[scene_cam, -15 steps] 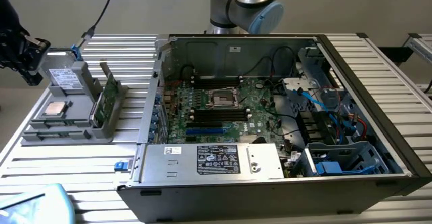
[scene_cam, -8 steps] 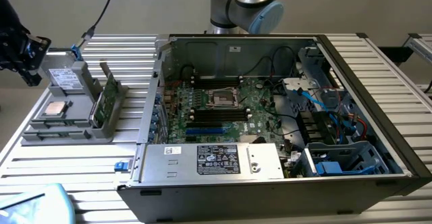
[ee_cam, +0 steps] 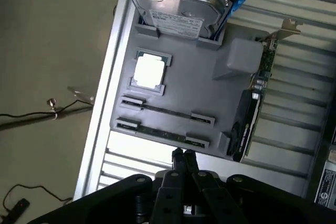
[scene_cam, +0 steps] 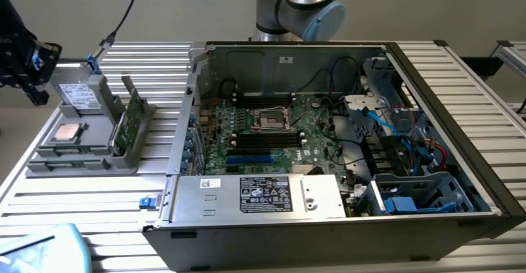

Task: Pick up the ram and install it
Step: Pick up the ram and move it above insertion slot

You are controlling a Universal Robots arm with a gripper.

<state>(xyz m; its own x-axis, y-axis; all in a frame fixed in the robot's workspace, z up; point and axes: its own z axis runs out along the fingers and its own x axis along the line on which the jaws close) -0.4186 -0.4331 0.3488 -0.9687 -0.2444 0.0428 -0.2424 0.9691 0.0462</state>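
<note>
Two slim ram sticks stand on edge in holders of the grey tray (ee_cam: 178,90). One ram stick (ee_cam: 167,110) lies closer to the silver processor chip (ee_cam: 149,71). The other ram stick (ee_cam: 157,133) runs along the tray's edge nearest my gripper (ee_cam: 182,155). The gripper hangs above the tray's rim just outside that edge, fingers pressed together with nothing between them. In the exterior view the gripper (scene_cam: 34,91) is high at the left, above the tray (scene_cam: 82,162), and the sticks (scene_cam: 70,152) sit at the tray's front.
A hard drive (ee_cam: 181,9) in a blue bracket and an upright expansion card (ee_cam: 252,106) also sit on the tray. The open computer case (scene_cam: 329,143) at the exterior view's right shows black memory slots (scene_cam: 265,138) beside the processor socket (scene_cam: 271,120). Cables (ee_cam: 52,109) lie on the floor.
</note>
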